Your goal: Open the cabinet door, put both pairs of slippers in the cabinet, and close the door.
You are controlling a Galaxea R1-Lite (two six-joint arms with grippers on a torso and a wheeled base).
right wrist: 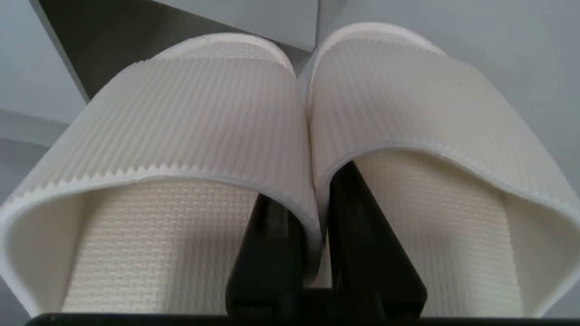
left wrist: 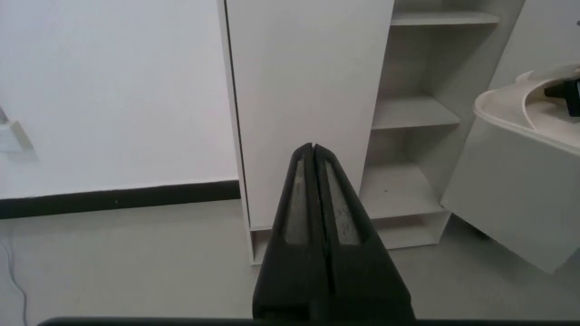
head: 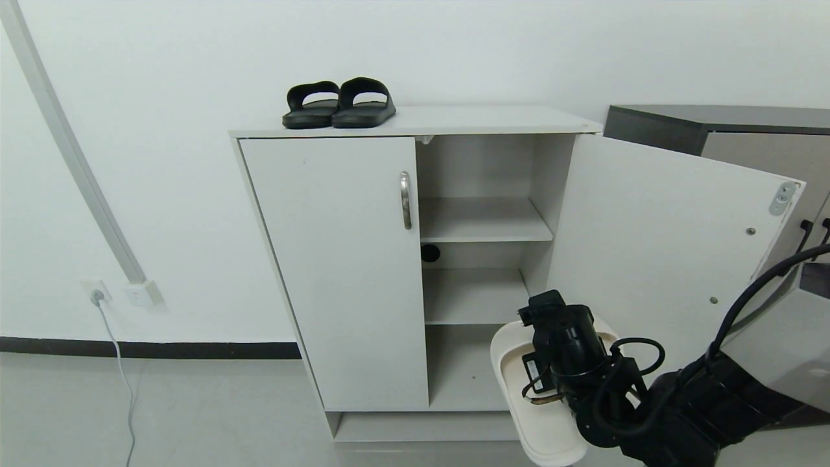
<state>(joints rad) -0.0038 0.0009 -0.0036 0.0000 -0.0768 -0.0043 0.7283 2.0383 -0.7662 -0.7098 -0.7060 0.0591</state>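
A white cabinet (head: 415, 123) stands against the wall, its right door (head: 661, 246) swung open and its left door (head: 337, 272) closed. A black pair of slippers (head: 338, 104) sits on its top. My right gripper (right wrist: 313, 258) is shut on the inner edges of a white pair of slippers (right wrist: 299, 118), holding them in front of the open lower compartment (head: 463, 370); the white slippers (head: 538, 402) show below the arm. My left gripper (left wrist: 313, 195) is shut on nothing, well back from the cabinet (left wrist: 308, 109), high above the floor.
Three bare shelves (head: 483, 220) show inside the open half. A grey cabinet (head: 720, 126) stands behind the open door at right. A wall socket with a cable (head: 97, 297) is at lower left, with open floor (head: 162, 408) before it.
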